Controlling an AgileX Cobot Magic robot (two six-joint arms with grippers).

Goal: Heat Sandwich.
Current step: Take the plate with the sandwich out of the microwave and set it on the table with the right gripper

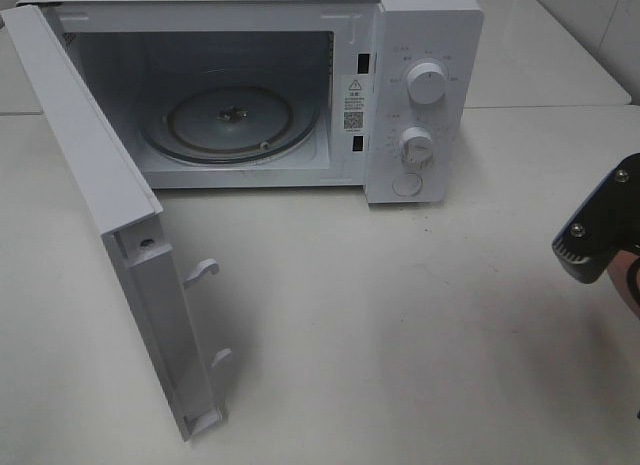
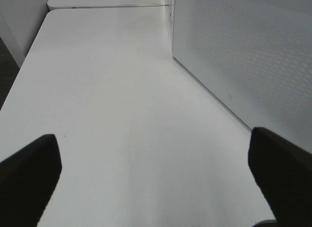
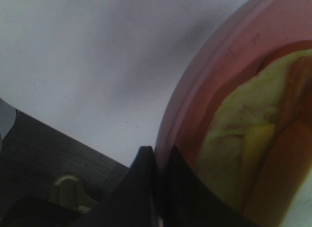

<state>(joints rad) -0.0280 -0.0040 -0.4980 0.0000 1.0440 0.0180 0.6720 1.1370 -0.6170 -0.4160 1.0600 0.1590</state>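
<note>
The microwave (image 1: 300,85) stands at the back of the white table (image 1: 400,325) with its door (image 1: 110,215) swung wide toward us, and that makes sense: the cavity has to be free for a plate to slide in. Inside, the glass turntable (image 1: 228,120) sits bare, nothing on it yet, so I judge the heating has not begun. Over on the right edge of the overhead view, the right hand (image 1: 600,240) peeks in, well apart from the oven, with a sliver of pink just beside it. From its own wrist camera the story is clearer: the right hand (image 3: 157,163) is clamped tight on the rim of the pink plate (image 3: 195,90), one finger above and one below, pinching the edge so the plate can be carried flat. On that plate lies the sandwich (image 3: 243,139), pale yellow-green filling showing beside the tan crust, so it rides on the plate rather than being squeezed itself. The left hand (image 2: 156,180) hangs low over bare table beside the perforated face of the open door, its fingers (image 2: 29,173) spread wide and holding nothing; it seems parked out of the way of the opening. Next, I reckon, the plate must travel across to the turntable, level and clear of the door's latches.
</note>
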